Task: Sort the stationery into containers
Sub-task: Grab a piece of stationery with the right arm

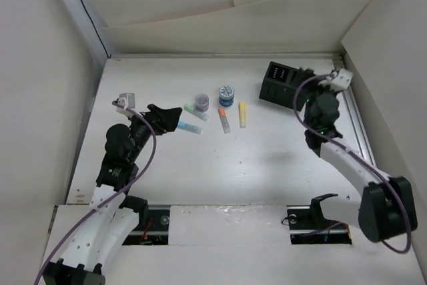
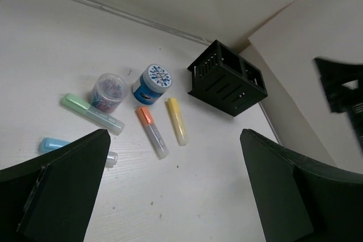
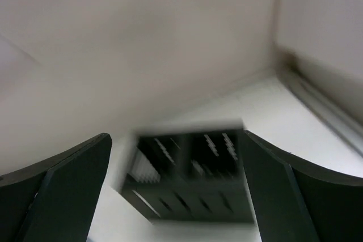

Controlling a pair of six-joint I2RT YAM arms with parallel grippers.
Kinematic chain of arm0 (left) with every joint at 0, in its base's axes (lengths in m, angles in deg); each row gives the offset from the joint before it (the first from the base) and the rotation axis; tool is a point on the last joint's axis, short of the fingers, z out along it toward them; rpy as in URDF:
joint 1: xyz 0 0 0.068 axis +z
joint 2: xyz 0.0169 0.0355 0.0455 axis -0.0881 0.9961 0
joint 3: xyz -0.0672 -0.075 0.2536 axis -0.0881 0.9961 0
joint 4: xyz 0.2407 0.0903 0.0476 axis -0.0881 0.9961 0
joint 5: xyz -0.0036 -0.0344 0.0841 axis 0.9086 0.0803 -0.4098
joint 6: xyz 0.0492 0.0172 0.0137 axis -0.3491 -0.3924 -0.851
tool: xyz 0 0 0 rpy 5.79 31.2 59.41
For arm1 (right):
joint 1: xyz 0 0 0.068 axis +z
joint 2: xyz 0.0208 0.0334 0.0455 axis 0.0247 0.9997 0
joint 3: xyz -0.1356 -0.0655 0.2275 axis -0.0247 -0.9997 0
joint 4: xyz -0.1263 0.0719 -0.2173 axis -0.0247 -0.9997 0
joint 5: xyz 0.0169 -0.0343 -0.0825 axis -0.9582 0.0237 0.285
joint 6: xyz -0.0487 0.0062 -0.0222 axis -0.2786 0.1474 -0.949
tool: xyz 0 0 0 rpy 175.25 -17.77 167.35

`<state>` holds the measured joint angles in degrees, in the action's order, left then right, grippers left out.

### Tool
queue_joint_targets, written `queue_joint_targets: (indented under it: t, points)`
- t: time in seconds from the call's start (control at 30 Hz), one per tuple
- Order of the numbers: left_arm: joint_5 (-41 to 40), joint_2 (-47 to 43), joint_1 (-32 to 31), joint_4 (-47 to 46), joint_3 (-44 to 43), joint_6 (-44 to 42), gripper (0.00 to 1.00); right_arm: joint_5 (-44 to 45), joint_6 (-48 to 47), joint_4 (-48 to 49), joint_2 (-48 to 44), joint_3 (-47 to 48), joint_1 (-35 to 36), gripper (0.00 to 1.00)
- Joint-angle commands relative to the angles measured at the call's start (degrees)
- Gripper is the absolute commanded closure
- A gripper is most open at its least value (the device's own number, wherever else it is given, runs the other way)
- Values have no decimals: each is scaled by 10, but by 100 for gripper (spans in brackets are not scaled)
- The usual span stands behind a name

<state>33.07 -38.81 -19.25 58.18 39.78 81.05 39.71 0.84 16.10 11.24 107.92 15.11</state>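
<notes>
The black two-compartment box (image 1: 277, 82) stands at the back right and also shows in the left wrist view (image 2: 226, 79). It is blurred in the right wrist view (image 3: 190, 179). My right gripper (image 1: 302, 87) is open high above the table near the box, with nothing between its fingers (image 3: 176, 191). The markers lie mid-table: light blue (image 1: 189, 127), mint green (image 1: 196, 112), orange-white (image 1: 224, 119) and yellow (image 1: 243, 114). The clear tub of small coloured items and blue-white jar (image 1: 227, 94) stand behind them. My left gripper (image 1: 171, 117) is open and empty, just left of the light blue marker (image 2: 51, 144).
White walls close in the table on the left, back and right. A metal rail (image 1: 360, 125) runs along the right edge, close to the box. The right gripper shows at the right side of the left wrist view (image 2: 343, 92).
</notes>
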Motion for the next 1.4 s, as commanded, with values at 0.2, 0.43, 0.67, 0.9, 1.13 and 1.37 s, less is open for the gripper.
queue_joint_targets:
  t: [0.2, 0.43, 0.67, 0.9, 1.13, 1.37]
  points:
    - [-9, 24, -1, -64, -1, 10, 0, -178, 61, -371, -2, 347, 77, 0]
    - [-45, 12, -1, -108, 22, 5, 6, -249, 43, -312, 63, 325, 131, 11]
    - [-34, 48, -1, -114, 10, -10, 67, -190, 48, -312, 173, 349, 207, 86]
    - [-46, 16, -1, -113, 33, -5, 83, -172, 53, -358, 290, 418, 229, 0]
    - [-79, 20, -1, -174, 42, -11, 95, -161, 71, -416, 393, 503, 216, 0]
    - [-25, 122, -1, -250, 43, -11, 85, -155, 76, -459, 466, 574, 198, 0]
